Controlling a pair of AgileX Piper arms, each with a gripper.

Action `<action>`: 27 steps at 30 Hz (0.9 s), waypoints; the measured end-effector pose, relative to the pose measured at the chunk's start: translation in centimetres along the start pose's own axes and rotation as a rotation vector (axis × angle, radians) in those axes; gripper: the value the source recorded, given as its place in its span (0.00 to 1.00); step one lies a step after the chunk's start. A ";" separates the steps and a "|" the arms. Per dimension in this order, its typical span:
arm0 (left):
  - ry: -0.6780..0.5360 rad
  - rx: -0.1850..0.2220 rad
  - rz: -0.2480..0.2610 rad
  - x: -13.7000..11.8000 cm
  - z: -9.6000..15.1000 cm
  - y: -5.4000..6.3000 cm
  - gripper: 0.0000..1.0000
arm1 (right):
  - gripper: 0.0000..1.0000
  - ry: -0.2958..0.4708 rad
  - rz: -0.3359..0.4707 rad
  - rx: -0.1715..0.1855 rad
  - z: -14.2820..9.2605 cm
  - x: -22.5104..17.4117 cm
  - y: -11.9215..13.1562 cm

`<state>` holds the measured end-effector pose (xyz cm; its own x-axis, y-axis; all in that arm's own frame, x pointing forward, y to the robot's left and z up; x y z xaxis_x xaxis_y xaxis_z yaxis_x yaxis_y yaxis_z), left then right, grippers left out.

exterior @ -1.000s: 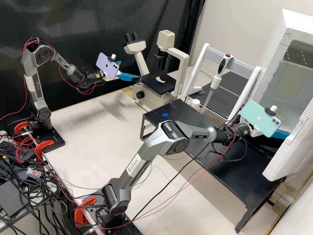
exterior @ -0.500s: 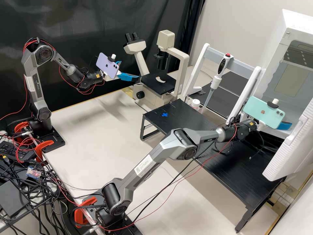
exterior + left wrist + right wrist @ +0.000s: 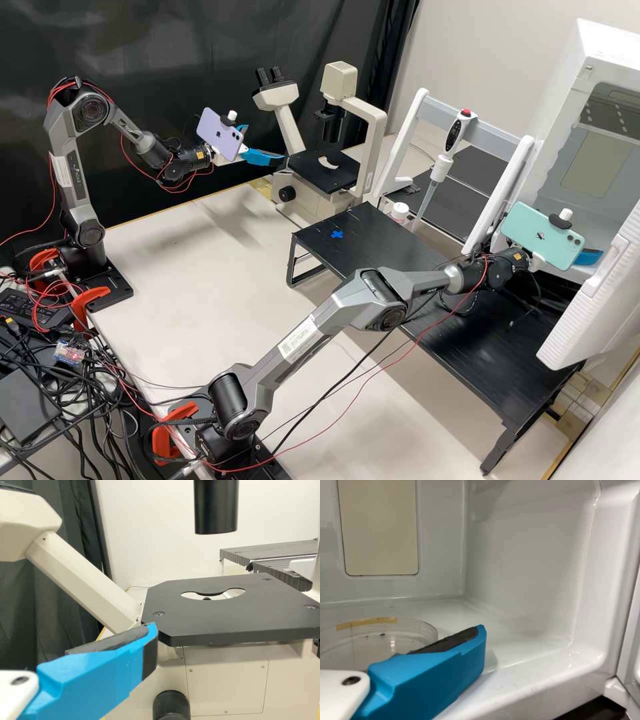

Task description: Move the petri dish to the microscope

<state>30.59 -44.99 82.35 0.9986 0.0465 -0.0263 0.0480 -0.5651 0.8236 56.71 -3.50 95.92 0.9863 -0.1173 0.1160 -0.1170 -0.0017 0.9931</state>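
Clear petri dish (image 3: 375,645) lay flat, evenly round
I had the right gripper (image 3: 596,255) and left gripper (image 3: 267,142) open, both empty

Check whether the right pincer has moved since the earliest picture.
Yes. In the high view, the right pincer has shifted up and rightward in the picture, judged against the open white door.
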 end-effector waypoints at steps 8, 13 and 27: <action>0.000 0.000 0.000 0.0 0.0 0.0 1.00 | 0.00 -0.004 0.005 0.000 0.3 0.0 0.3; 0.000 0.000 0.000 0.0 0.0 0.0 1.00 | 0.00 -0.006 0.002 0.001 0.4 0.0 0.1; 0.000 0.000 0.000 0.0 0.0 0.0 1.00 | 0.00 -0.020 0.004 0.025 1.2 -0.1 0.3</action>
<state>30.59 -44.99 82.35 0.9986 0.0465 -0.0263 0.0480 -0.5651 0.8236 56.40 -4.68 96.14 0.9834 -0.1367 0.1190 -0.1236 -0.0261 0.9920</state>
